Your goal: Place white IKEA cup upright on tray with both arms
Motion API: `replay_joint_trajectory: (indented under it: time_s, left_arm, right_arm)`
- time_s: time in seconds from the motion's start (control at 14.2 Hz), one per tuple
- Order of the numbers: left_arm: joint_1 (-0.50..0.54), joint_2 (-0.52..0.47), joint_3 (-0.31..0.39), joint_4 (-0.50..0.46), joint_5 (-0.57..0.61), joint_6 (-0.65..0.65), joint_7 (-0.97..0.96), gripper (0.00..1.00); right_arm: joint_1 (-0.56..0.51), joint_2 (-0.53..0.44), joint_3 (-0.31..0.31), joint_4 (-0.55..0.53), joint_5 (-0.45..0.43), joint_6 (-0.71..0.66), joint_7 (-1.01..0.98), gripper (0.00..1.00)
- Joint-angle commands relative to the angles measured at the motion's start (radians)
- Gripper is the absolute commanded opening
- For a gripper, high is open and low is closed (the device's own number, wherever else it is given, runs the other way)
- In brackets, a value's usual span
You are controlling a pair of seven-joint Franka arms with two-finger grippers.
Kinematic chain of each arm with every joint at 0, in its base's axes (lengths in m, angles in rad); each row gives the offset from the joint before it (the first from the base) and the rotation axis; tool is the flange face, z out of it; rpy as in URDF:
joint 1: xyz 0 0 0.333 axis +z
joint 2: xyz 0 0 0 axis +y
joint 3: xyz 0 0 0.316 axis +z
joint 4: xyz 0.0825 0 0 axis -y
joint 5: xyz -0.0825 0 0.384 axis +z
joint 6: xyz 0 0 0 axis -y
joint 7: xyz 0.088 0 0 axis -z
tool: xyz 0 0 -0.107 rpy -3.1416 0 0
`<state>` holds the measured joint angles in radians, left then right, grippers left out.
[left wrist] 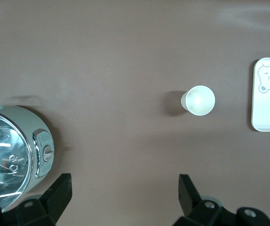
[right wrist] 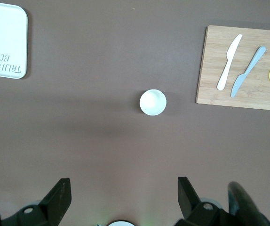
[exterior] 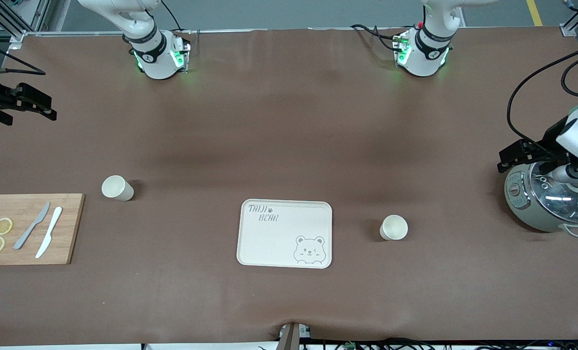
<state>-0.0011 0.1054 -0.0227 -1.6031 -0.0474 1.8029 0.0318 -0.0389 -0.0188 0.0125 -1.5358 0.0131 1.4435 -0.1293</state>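
Observation:
Two white cups stand upright on the brown table. One cup (exterior: 394, 227) is beside the cream tray (exterior: 285, 233) toward the left arm's end, and it also shows in the left wrist view (left wrist: 198, 100). The other cup (exterior: 117, 188) stands toward the right arm's end, and it also shows in the right wrist view (right wrist: 153, 102). The tray, with bear face and lettering, has nothing on it. My left gripper (exterior: 505, 160) (left wrist: 124, 195) hangs open and empty over the table by the cooker. My right gripper (exterior: 46, 107) (right wrist: 124, 197) hangs open and empty over the table's right-arm end.
A wooden cutting board (exterior: 70, 228) with two knives and two lemon slices lies at the right arm's end, near the front camera. A rice cooker with a glass lid (exterior: 546, 199) stands at the left arm's end, just under the left wrist.

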Motion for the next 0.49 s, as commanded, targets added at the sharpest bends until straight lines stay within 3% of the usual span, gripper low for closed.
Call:
replay_joint_trajectory:
  time_s: [0.0, 0.42]
  left_arm:
    - [0.006, -0.010, 0.001, 0.005, -0.008, -0.019, -0.006, 1.00]
    - [0.012, -0.012, 0.000, 0.006, -0.008, -0.017, -0.010, 1.00]
  right_arm:
    - [-0.015, -0.010, 0.006, -0.009, 0.011, 0.002, -0.012, 1.00]
    - [-0.015, -0.010, 0.006, -0.009, 0.011, 0.002, -0.012, 1.00]
